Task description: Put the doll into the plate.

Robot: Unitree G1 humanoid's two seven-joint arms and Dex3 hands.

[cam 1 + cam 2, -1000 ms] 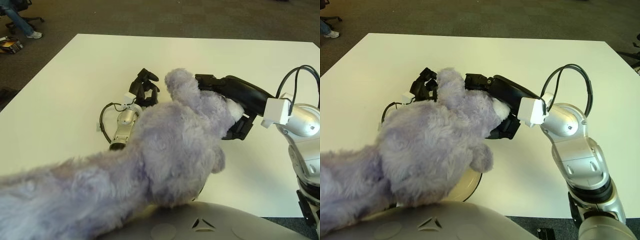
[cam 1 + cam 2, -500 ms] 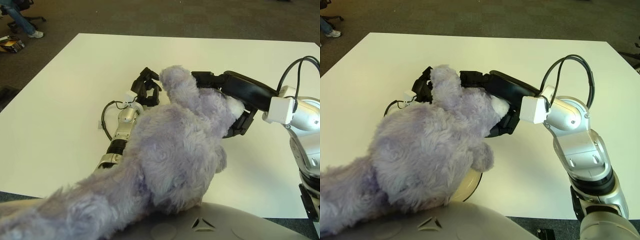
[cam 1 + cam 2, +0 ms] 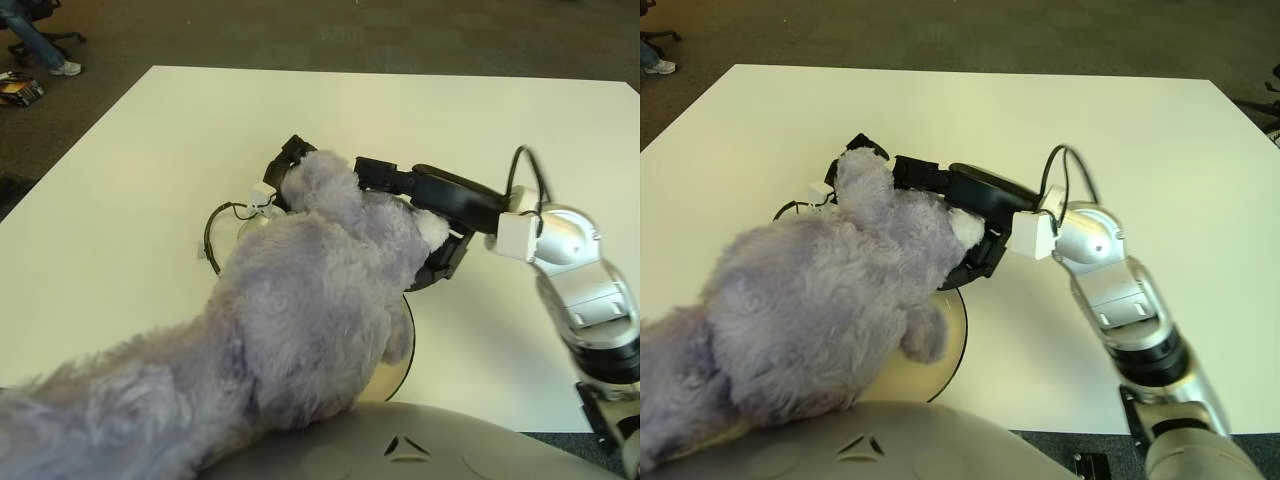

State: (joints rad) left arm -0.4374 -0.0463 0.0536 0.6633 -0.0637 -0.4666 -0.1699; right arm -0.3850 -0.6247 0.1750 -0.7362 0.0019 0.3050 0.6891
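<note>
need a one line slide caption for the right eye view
The right hand grips the purple doll over the plate on the white table.

Office or lab: dark carpet floor [image 3: 300, 30], office chair [image 3: 40, 25] at top left, large white table [image 3: 150, 150].

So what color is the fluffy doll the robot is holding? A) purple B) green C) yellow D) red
A: the doll has pale purple fur, and the right hand grips it, over the plate.
</note>
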